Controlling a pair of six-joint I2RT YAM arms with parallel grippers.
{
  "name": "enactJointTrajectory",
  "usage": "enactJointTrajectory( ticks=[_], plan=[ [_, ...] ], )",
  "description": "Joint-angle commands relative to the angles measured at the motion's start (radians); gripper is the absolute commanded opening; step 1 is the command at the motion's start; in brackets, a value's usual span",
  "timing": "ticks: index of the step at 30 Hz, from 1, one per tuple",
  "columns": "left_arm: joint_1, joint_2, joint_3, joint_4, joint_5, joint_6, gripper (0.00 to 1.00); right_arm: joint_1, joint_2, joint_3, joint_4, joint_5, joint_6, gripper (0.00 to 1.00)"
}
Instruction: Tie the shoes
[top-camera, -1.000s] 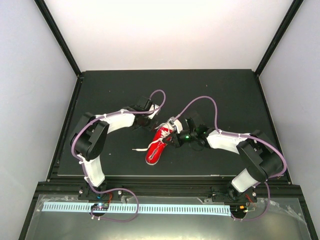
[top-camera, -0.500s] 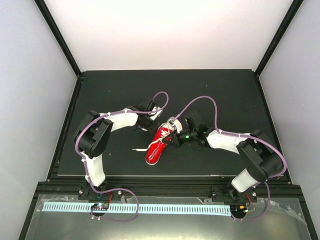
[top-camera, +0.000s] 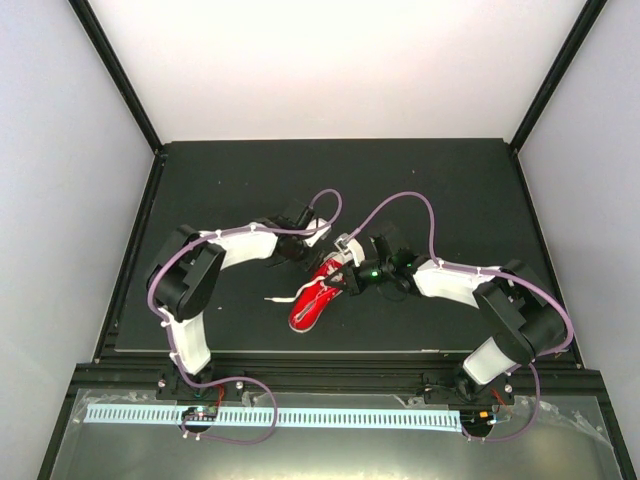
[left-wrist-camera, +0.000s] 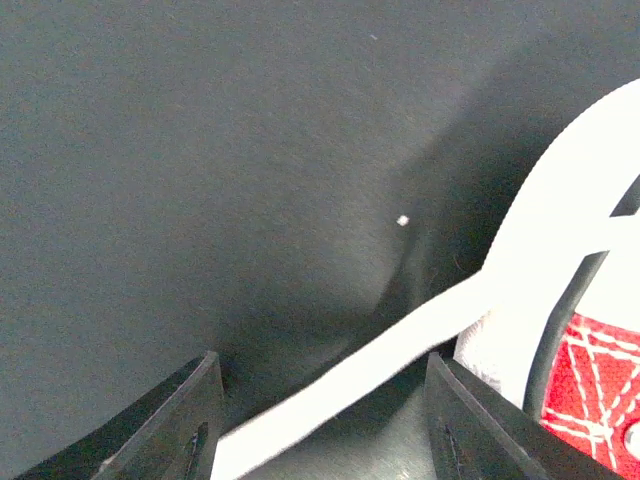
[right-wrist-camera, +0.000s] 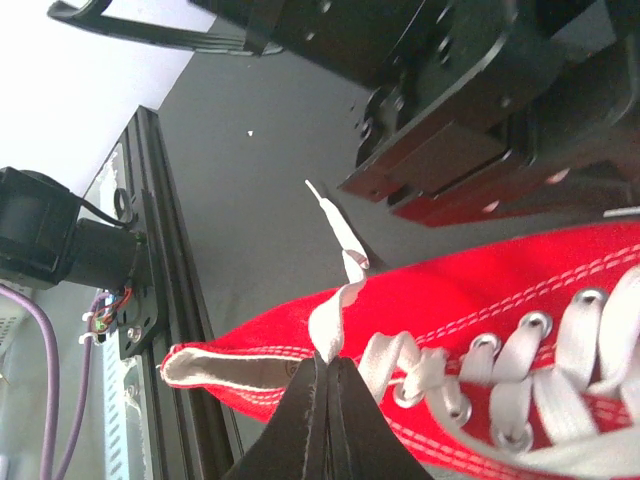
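The red shoe (top-camera: 310, 300) lies at the middle of the black mat, its white laces (top-camera: 276, 298) trailing left. My right gripper (top-camera: 343, 281) is over the shoe's right side. In the right wrist view it (right-wrist-camera: 328, 362) is shut on a white lace (right-wrist-camera: 345, 262) above the red canvas (right-wrist-camera: 470, 290). My left gripper (top-camera: 304, 251) is at the shoe's far end. Its jaws (left-wrist-camera: 322, 368) stand open, with a flat white lace (left-wrist-camera: 330, 390) running between the fingers (left-wrist-camera: 190, 425) without touching them. The shoe's white rubber (left-wrist-camera: 560, 225) is just to the right.
The black mat (top-camera: 220, 180) has a raised metal frame (top-camera: 130, 270) along its left and near edges. White walls enclose the cell on three sides. Purple cables (top-camera: 410, 200) loop over both arms above the shoe.
My left arm has swung right and nearer, closing in on the shoe's far end. The shoe and its loose lace end have barely moved. The right gripper has stayed shut on its lace.
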Motion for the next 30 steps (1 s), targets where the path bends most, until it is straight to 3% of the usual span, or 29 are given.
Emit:
enactJointTrajectory(
  ticks=[1,6,12,23,30],
  plan=[
    [-0.049,-0.055,-0.041,-0.026,0.034,-0.039,0.57,0.005,-0.009,0.023,0.022,-0.015,0.007,0.02],
    [-0.072,-0.105,-0.09,-0.046,-0.062,-0.133,0.58,0.005,-0.032,0.017,0.0,0.001,0.009,0.02],
    [-0.075,-0.238,-0.19,-0.053,-0.083,-0.239,0.59,0.006,-0.084,-0.024,-0.018,0.018,0.016,0.02],
    [-0.145,-0.281,-0.29,-0.131,-0.142,-0.339,0.59,0.006,-0.129,-0.072,0.012,0.021,0.035,0.02],
    [-0.228,-0.324,-0.33,-0.089,-0.066,-0.392,0.58,0.006,-0.132,-0.061,0.008,0.02,0.033,0.02]
  ],
)
